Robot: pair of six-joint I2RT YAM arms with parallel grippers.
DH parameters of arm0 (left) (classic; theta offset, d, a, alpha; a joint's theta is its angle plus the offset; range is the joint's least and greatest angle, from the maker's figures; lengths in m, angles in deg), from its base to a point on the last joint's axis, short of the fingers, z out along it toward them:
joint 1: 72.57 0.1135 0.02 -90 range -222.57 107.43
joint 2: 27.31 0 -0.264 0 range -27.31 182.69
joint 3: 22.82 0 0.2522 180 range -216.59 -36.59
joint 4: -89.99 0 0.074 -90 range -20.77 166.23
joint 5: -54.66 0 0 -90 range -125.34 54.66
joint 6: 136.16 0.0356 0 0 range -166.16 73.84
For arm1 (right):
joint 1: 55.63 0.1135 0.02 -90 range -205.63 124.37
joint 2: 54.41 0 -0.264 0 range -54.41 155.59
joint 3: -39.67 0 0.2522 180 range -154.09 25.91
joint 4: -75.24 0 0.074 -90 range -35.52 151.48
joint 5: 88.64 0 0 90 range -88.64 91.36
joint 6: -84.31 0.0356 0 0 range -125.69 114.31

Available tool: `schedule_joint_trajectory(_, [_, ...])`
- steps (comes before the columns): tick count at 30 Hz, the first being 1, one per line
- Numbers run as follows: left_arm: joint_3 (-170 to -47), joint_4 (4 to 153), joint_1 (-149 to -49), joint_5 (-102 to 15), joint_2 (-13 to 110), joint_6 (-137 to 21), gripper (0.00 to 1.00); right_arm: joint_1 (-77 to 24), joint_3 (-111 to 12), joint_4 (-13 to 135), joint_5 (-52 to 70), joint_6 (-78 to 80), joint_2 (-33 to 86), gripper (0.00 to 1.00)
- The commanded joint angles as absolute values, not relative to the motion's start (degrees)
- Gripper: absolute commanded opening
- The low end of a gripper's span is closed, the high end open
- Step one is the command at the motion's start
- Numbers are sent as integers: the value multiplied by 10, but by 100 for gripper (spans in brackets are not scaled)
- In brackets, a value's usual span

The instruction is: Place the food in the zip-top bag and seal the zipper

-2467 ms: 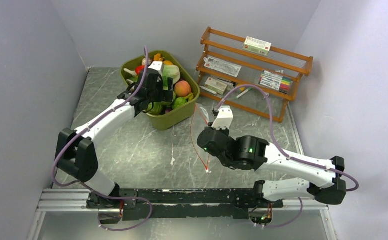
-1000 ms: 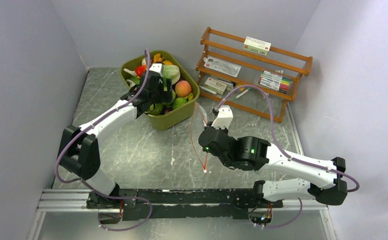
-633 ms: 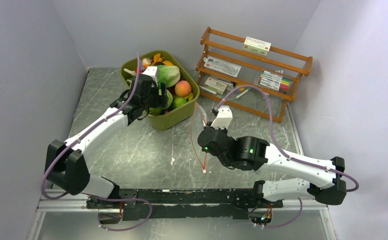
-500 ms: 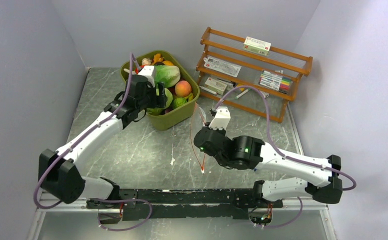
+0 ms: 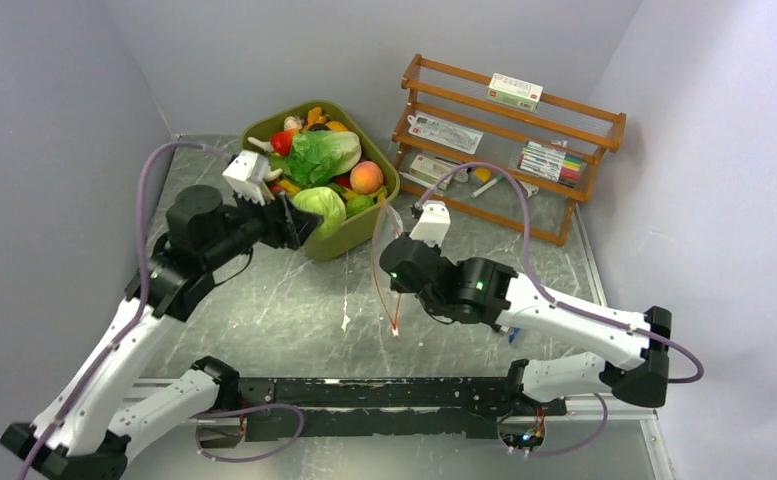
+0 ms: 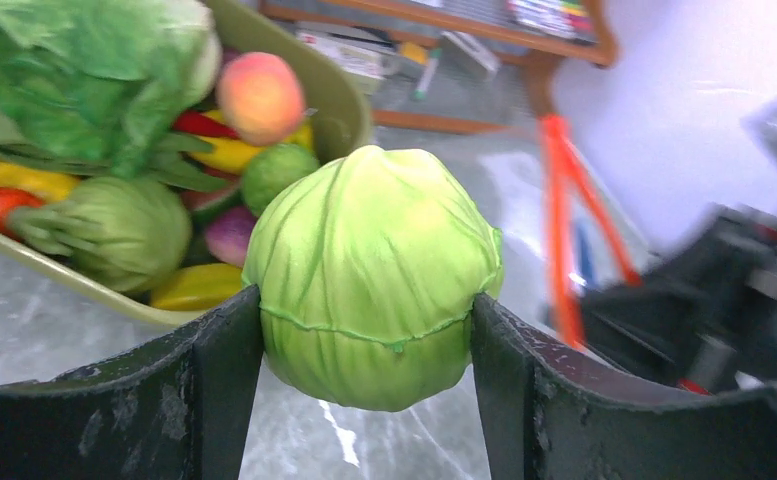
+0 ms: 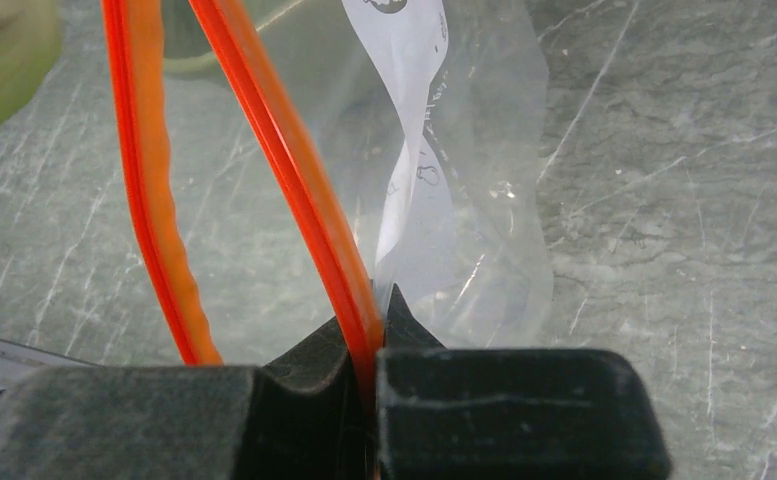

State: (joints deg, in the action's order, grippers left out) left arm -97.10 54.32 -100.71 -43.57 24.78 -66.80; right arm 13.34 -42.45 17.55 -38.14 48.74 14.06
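The cabbage (image 6: 374, 275) is clamped at its widest part between the two fingers of the left gripper (image 5: 299, 215), and it hangs just above the near rim of the olive-green tub (image 5: 349, 240), which sits toward the desk's far edge. The zip-top bag (image 7: 464, 200) dangles over the middle of the desk. The right gripper (image 7: 374, 340) is pinched tight on one run of the zipper (image 7: 294, 170), while the other run hangs loose beside it. That looks like the main risk: the gap between the two orange strips seems narrow for so broad a ball. The cabbage may catch on the free lip, push the floppy pouch aside or tug the strip out of the pinch. A smooth round toy gripped only at its sides could also roll out and drop to the desk. Compared with 2.5 seconds ago, the left arm has drawn back from deep in the tub and carried the cabbage out. The right gripper and bag have shifted slightly toward the tub.
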Motion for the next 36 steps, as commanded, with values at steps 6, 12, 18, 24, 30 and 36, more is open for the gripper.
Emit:
schedule_joint_trajectory(6, [-881,623,-1003,-674,106,-841,54,89,-447,219,-316,448,178,0])
schedule_joint_trajectory(12, [-811,783,-1003,-765,105,-951,53,89,-429,253,-292,448,168,0])
schedule_joint_trajectory(18, [-764,871,-1003,-782,126,-990,52,89,-419,277,-272,441,157,0])
schedule_joint_trajectory(24, [-727,979,-1003,-799,140,-1040,51,90,-413,280,-269,441,152,0])
schedule_joint_trajectory(30, [-735,905,-1004,-743,144,-970,49,90,-402,314,-245,426,140,0])
schedule_joint_trajectory(36, [-795,697,-1004,-621,143,-853,49,90,-398,316,-253,430,126,0])
